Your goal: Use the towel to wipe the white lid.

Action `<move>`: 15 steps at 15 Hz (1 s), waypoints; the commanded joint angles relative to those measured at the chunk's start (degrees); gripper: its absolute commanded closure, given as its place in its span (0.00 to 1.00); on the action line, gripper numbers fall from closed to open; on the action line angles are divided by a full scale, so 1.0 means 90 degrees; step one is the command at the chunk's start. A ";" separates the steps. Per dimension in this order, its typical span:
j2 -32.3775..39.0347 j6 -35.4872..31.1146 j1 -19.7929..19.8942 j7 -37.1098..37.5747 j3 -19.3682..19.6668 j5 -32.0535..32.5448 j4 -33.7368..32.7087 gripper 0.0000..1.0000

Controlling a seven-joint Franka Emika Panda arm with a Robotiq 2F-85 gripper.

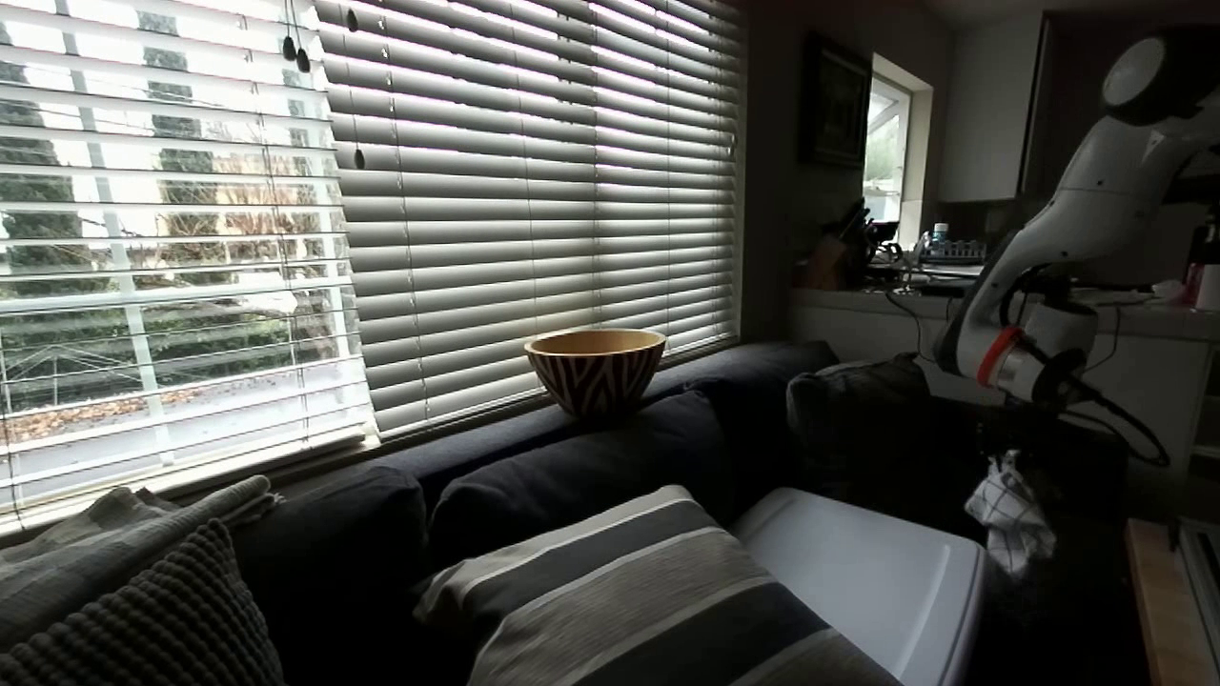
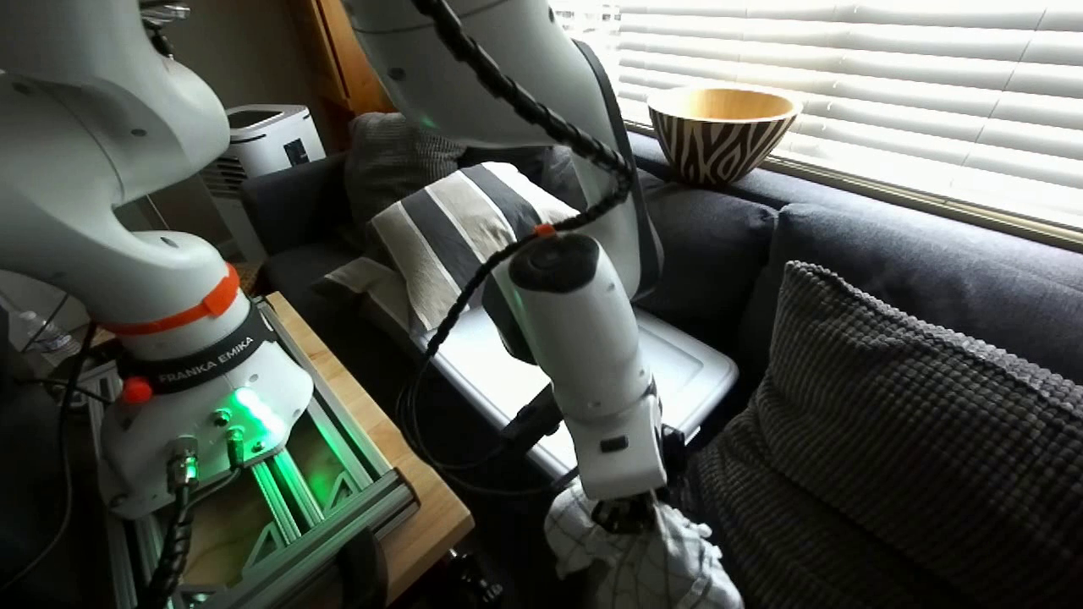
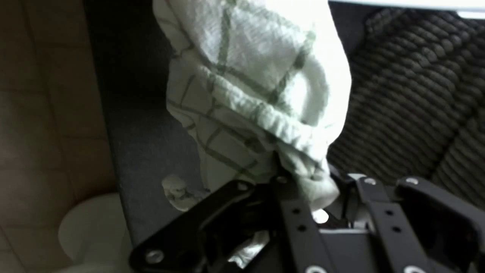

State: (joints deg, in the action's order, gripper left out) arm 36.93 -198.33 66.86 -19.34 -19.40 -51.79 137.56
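Towel (image 3: 250, 87) is grabbed, wiping hasn't kicked off as far as I can judge, so I'd call this the carry-it-over step. The pincer (image 3: 310, 180) is clenched on a bunched-up bit of the towel, pretty clear in the wrist view, and the rest dangles loose. In both exterior views it hangs off to the side of the white lid (image 1: 848, 572), near the edge and, by the look of it, not touching.

Next move imo: swing the towel across over the bare part of the lid, then go low enough that the loose end actually lies on it, and drag it back and forth. With that much slack I'd guess it could fold under or barely brush the surface. Also watch the striped pillow (image 1: 648, 591): it overlaps one end of the lid in both exterior views (can't tell if it's resting on it), and a long stroke might snag it.

As for looks: the lid is flat, smooth, probably plastic, with rounded corners and a ridge or groove just inside the rim. It sits alongside the back of the dark couch (image 2: 715, 224); what's propping it up I can't make out. Towel is white with thin dark check lines, kinda greenish up close, all crumpled with one thick fold or hem running slantwise.
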 commanded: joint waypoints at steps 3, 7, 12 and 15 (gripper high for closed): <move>-0.0817 -0.2606 0.2008 0.1216 -0.2391 0.2553 0.2090 0.96; -0.0692 -0.2972 0.1735 0.1041 -0.2464 0.2686 0.2195 0.83; -0.0695 -0.3109 0.1712 0.1070 -0.2565 0.2797 0.2367 0.83; -0.0810 -0.3225 0.1638 0.0932 -0.2564 0.2856 0.2331 0.96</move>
State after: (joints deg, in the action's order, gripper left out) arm 30.68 -226.31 82.29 -9.71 -42.48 -26.57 158.87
